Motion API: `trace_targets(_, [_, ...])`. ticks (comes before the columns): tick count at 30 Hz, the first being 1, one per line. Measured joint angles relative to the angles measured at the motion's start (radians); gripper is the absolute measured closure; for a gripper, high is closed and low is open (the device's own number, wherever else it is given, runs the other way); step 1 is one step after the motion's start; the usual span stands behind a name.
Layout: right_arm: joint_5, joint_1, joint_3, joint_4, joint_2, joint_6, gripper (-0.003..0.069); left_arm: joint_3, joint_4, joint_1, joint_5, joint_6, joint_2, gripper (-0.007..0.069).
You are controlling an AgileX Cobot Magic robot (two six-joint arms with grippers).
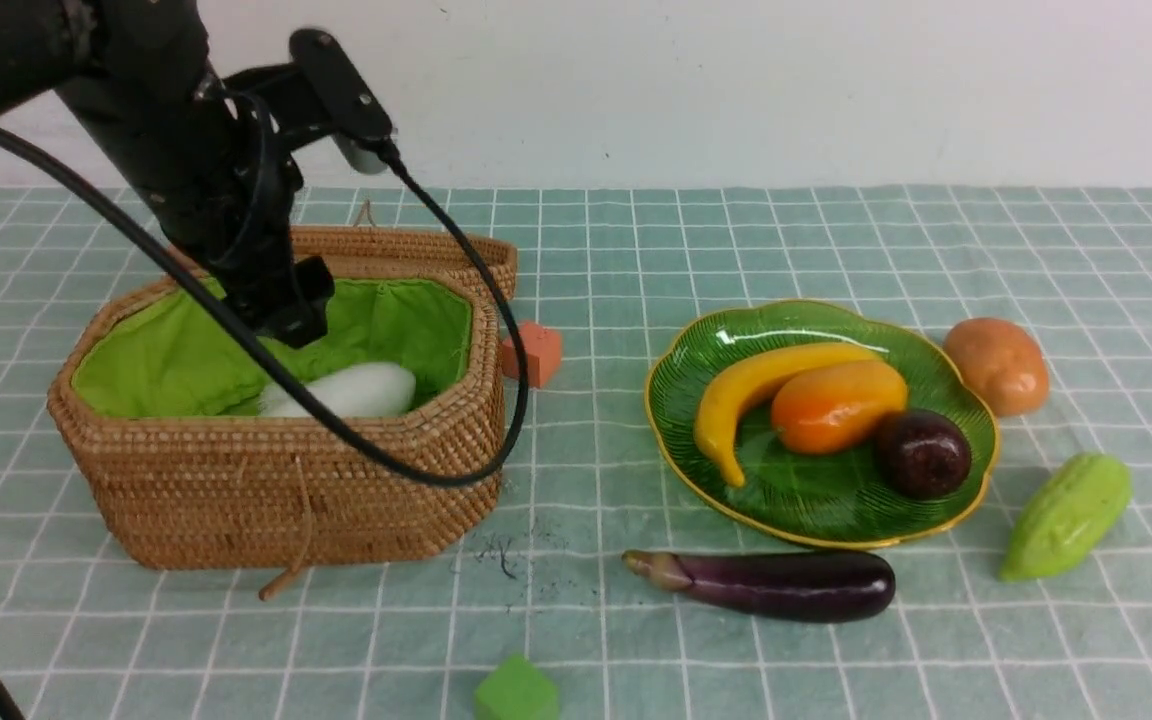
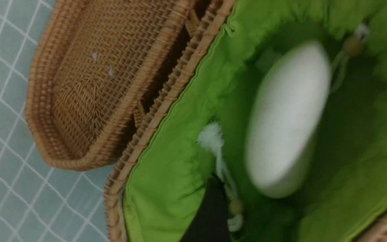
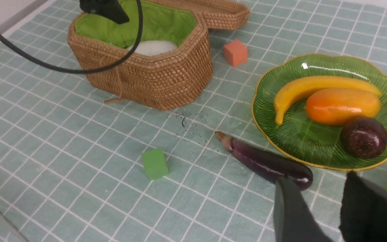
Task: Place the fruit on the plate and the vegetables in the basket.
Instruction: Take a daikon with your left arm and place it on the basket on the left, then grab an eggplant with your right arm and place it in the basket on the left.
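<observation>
The basket [image 1: 286, 500] stands at the left with the radish [image 1: 356, 390] in it and its lid [image 1: 416, 250] lying open behind. A cube [image 1: 534, 352] sits just right of the basket, and a second cube [image 1: 516, 692] lies at the front. The plate [image 1: 816, 510], at the right, bears the banana [image 1: 746, 395], mango [image 1: 836, 405] and mangosteen [image 1: 923, 453]. The eggplant [image 1: 786, 585] lies before the plate, the potato [image 1: 998, 365] at its right rear and the gourd [image 1: 1066, 515] to its right.

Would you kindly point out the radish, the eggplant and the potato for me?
radish [image 1: 361, 390], front view, its white body.
eggplant [image 1: 786, 585], front view, mid purple body.
potato [image 1: 998, 365], front view, its rounded middle.
</observation>
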Motion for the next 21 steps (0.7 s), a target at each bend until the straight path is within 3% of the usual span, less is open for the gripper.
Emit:
trace_targets(2, [0.000,0.000,-0.019,0.000,0.022,0.000,0.0424,0.000,-0.040,0.000,-0.001,-0.048,-0.036,0.0011])
trace_targets(4, [0.000,0.000,-0.052,0.000,0.067,0.000,0.0425,0.000,-0.122,0.000,0.002,-0.175,-0.106,0.0141])
trace_targets(8, [0.019,0.000,-0.110,0.000,0.199,0.000,0.0424,0.002,-0.235,0.000,0.058,-0.351,-0.267,0.0520])
trace_targets(10, [0.045,0.000,-0.139,0.004,0.279,-0.001,0.0424,0.030,-0.280,0.000,0.091,-0.370,-0.367,0.0627])
trace_targets(17, [0.120,0.016,-0.240,0.085,0.530,-0.076,0.0429,0.366,-0.326,0.000,0.012,-0.387,-0.652,0.0638])
trace_targets(21, [0.122,0.154,-0.301,0.064,0.674,-0.149,0.0440,0.702,-0.390,0.000,-0.104,-0.396,-0.887,0.0638])
